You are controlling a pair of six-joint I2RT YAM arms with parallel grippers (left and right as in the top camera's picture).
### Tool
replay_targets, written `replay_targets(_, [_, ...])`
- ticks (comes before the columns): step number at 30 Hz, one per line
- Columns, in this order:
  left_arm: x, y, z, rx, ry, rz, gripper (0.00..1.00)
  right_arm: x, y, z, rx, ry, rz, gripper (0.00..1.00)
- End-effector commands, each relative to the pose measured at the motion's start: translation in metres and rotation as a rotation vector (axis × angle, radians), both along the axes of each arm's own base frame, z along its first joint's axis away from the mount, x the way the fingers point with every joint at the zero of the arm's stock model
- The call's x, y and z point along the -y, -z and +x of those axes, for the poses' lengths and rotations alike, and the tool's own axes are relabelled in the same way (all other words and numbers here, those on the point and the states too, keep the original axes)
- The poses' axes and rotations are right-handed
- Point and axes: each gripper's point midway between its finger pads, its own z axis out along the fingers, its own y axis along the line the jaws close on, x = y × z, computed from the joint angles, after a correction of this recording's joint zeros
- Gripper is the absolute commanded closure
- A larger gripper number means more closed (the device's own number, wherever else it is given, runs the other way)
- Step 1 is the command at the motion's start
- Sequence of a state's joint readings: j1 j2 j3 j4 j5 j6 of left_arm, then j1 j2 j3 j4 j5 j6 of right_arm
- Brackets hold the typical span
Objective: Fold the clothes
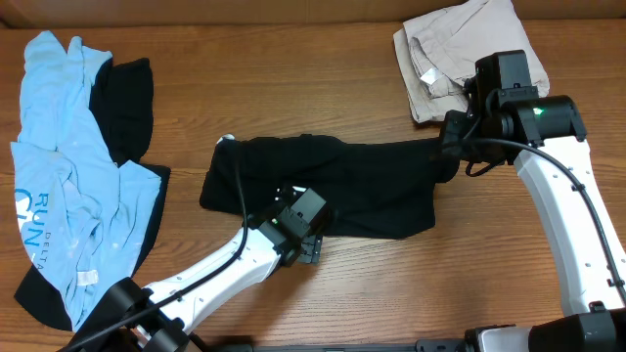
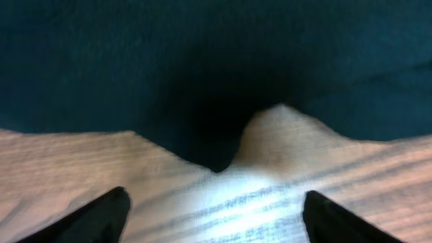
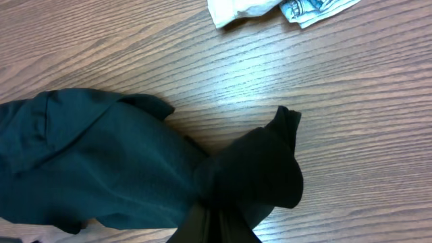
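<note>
Black garment (image 1: 342, 181) is laid on bench (image 1: 323, 88). Its R end is clenched in R jaws. L jaws, released & apart, are held at its front edge. Beige pieces (image 1: 440, 54) are stacked beyond its R end.
</note>
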State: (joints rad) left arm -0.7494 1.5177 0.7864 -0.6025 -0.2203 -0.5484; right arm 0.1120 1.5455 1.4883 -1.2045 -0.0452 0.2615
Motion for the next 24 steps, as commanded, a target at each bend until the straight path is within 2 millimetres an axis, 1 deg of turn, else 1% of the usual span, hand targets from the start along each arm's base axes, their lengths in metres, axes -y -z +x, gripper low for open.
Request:
replay_targets(1, [-0.008, 0.009, 0.002, 0.045, -0.027, 0.013, 0.25, 0.001, -0.007, 0.001, 0.024, 0.003, 0.004, 0.96])
replay_targets(3, [-0.008, 0.014, 0.004, 0.068, -0.03, -0.001, 0.31, 0.001, -0.007, 0.001, 0.024, 0.003, 0.004, 0.96])
replay_targets(4, [-0.009, 0.017, 0.005, 0.081, -0.034, -0.007, 0.36, 0.001, -0.007, 0.001, 0.023, 0.002, 0.004, 0.96])
replay_targets(10, [-0.022, 0.028, 0.016, 0.163, -0.083, -0.023, 0.52, 0.001, -0.007, 0.0, 0.022, 0.002, 0.003, 0.96])
replay_targets(14, [-0.028, 0.028, 0.025, 0.201, -0.116, -0.038, 0.55, 0.001, -0.007, 0.0, 0.022, 0.002, 0.003, 0.96])
replay_targets(18, [-0.038, 0.02, 0.043, 0.276, -0.172, -0.025, 0.62, 0.001, -0.007, 0.0, 0.022, 0.002, 0.003, 0.96])
replay_targets(19, [-0.039, 0.016, 0.052, 0.306, -0.193, -0.047, 0.7, 0.001, -0.007, 0.0, 0.022, 0.002, 0.003, 0.96])
replay_targets(20, [-0.039, 0.014, 0.055, 0.316, -0.201, -0.056, 0.76, 0.001, -0.007, 0.0, 0.022, 0.002, 0.003, 0.96])
replay_targets(21, [-0.04, 0.013, 0.057, 0.323, -0.205, -0.058, 0.89, 0.001, -0.007, 0.0, 0.022, 0.002, 0.003, 0.96])
replay_targets(22, [-0.044, 0.012, 0.06, 0.329, -0.187, -0.036, 0.96, 0.001, -0.006, 0.0, 0.019, 0.002, 0.003, 0.96])
replay_targets(24, [-0.054, 0.008, 0.063, 0.324, -0.148, 0.027, 0.96, 0.001, -0.006, -0.002, 0.014, 0.002, 0.002, 0.96])
